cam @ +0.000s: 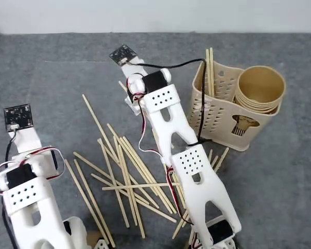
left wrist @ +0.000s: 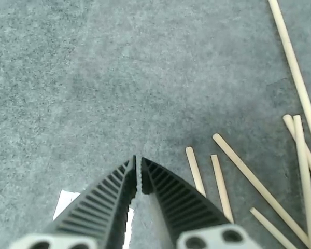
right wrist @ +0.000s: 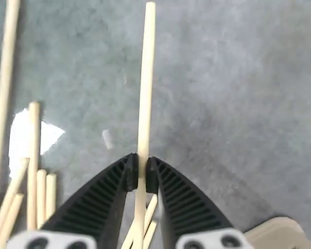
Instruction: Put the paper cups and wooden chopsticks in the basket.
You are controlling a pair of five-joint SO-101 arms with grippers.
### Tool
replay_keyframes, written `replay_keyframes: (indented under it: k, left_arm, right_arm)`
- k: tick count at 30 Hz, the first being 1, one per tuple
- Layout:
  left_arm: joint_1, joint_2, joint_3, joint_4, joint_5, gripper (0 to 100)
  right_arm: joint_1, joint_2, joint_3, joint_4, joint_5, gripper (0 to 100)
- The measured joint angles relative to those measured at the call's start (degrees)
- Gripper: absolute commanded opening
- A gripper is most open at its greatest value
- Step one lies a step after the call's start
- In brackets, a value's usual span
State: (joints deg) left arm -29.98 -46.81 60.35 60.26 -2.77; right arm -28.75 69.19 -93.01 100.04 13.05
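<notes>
Right tool [right wrist: 141, 170] clenched on a chopstick [right wrist: 145, 78]
We fear a tip-only pinch lets it swivel short of the basket [cam: 213, 118], upper right — left tool [left wrist: 139, 165] closed, empty.

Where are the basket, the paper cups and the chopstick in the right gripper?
basket [cam: 217, 116], high view, its perforated front wall.
paper cups [cam: 260, 85], high view, inside of the top cup.
held chopstick [right wrist: 145, 78], right wrist view, its bare shaft.
</notes>
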Motion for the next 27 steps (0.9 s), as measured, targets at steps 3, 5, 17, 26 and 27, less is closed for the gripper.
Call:
replay_keyframes:
  k: [3, 5, 17, 26, 27]
  left_arm:
    - [0.0, 0.0, 0.0, 0.0, 0.0, 2]
    - [0.0, 0.0, 0.0, 0.0, 0.0, 2]
    - [0.0, 0.0, 0.0, 0.0, 0.0, 2]
    - [0.0, 0.0, 0.0, 0.0, 0.0, 2]
    - [0.0, 0.0, 0.0, 0.0, 0.0, 2]
  right_arm:
    - [0.4, -4.6, -0.1, 0.3, 0.0, 0.7]
    - [0.3, -7.7, -0.1, 0.3, -0.5, 0.7]
    - [0.1, -32.7, 14.8, 0.4, -3.0, 0.7]
    - [0.0, -59.1, 30.1, 0.4, -7.7, 0.7]
    - [0.4, -61.3, 30.1, 0.4, -8.2, 0.7]
